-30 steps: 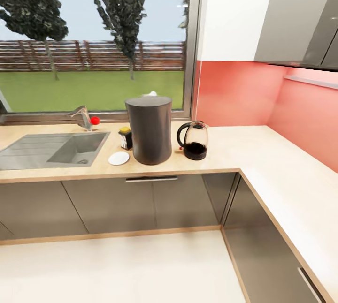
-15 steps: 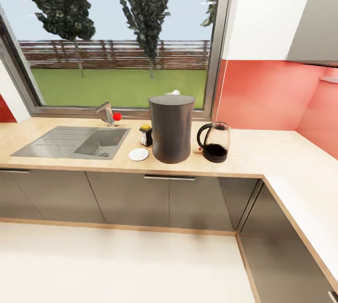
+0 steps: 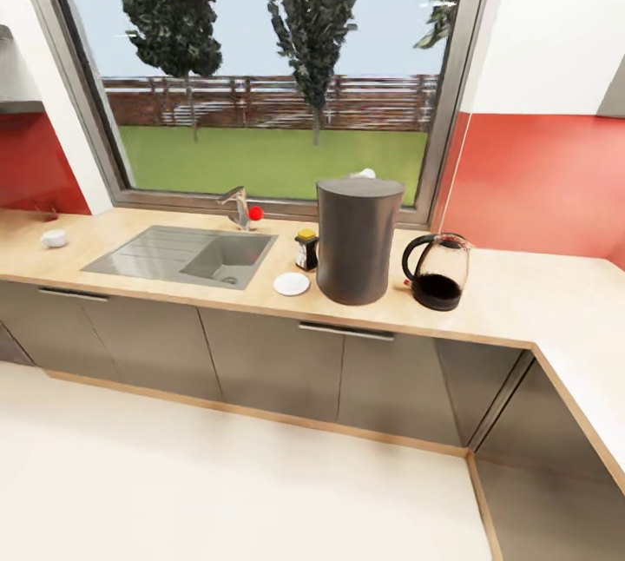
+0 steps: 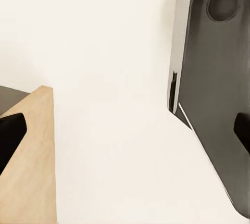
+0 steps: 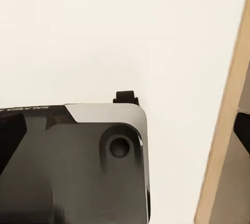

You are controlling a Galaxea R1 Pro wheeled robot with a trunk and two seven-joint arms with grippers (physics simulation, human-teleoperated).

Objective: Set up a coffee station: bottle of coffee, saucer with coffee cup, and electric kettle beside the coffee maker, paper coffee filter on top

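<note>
Counter (image 3: 521,292) with coffee maker (image 3: 358,240), kettle (image 3: 437,270), saucer (image 3: 292,284) and bottle (image 3: 305,250) grouped beside the sink (image 3: 187,253). The cup (image 3: 54,238) is seen far left. Both grippers' fingers are spread, empty. The saucer may be nudged if the cup is lowered off-centre.

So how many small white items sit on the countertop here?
2. A white saucer lies just left of the coffee maker, in front of the coffee bottle; a small white object, possibly the cup, sits at the counter's far left. Others may be hidden.
</note>
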